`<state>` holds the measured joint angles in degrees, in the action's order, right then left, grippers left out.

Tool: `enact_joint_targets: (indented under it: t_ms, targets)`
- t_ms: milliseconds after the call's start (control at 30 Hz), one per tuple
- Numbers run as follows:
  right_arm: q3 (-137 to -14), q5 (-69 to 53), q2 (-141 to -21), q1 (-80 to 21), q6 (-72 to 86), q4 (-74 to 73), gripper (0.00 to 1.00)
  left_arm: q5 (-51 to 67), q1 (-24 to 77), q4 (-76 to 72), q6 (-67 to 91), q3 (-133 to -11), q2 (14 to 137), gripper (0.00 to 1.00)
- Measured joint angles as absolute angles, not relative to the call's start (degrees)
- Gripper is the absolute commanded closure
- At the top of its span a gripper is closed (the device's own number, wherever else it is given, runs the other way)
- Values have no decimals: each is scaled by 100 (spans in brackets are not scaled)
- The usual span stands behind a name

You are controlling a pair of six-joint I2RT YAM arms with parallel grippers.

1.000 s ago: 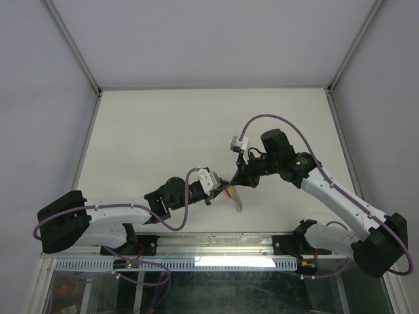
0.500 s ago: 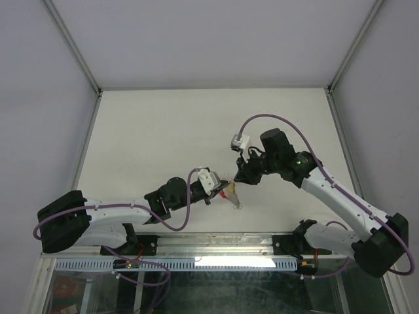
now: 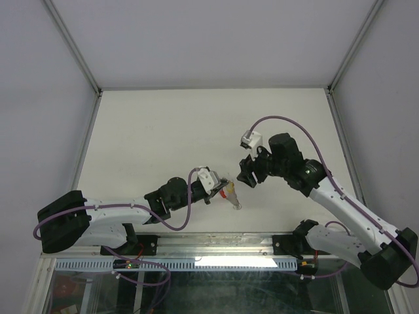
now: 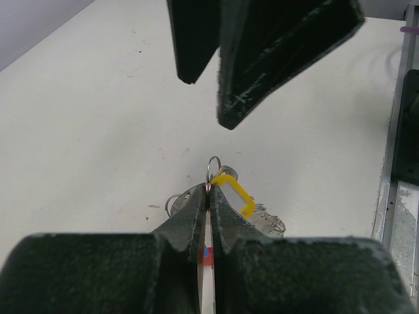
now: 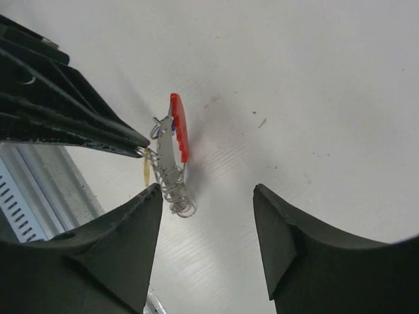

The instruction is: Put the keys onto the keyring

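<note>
My left gripper (image 3: 224,188) is shut on the silvery ring (image 4: 213,165) of the keyring (image 3: 231,195) and holds it well above the table. The red tab (image 5: 178,125) and the short chain (image 5: 175,195) hang below the ring. A key with a yellow head (image 4: 234,193) sits against the ring beside the left fingertips (image 4: 196,204). A speck of blue (image 4: 208,251) shows behind the shut jaws, next to some red. My right gripper (image 5: 207,188) stands open a little to the right of the keyring, with nothing between its fingers (image 4: 262,59).
The white table (image 3: 163,131) is walled on three sides by grey panels. A metal rail (image 3: 216,245) runs along the near edge, close in front of the keyring. Purple cables loop over both arms.
The right gripper has opened and drawn back to the right, away from the keyring. The left gripper has kept its grip, and the keyring's hanging part has settled closer under it.
</note>
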<state>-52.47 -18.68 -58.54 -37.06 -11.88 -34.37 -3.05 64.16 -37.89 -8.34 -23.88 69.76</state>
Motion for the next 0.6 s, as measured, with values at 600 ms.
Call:
enact_joint_targets:
  t_ms: [600]
  targets:
    - [-3225,-2985,-4917,-3706,1037,-1160,46,-607,6416,-3929,-266,-2388,7039,100]
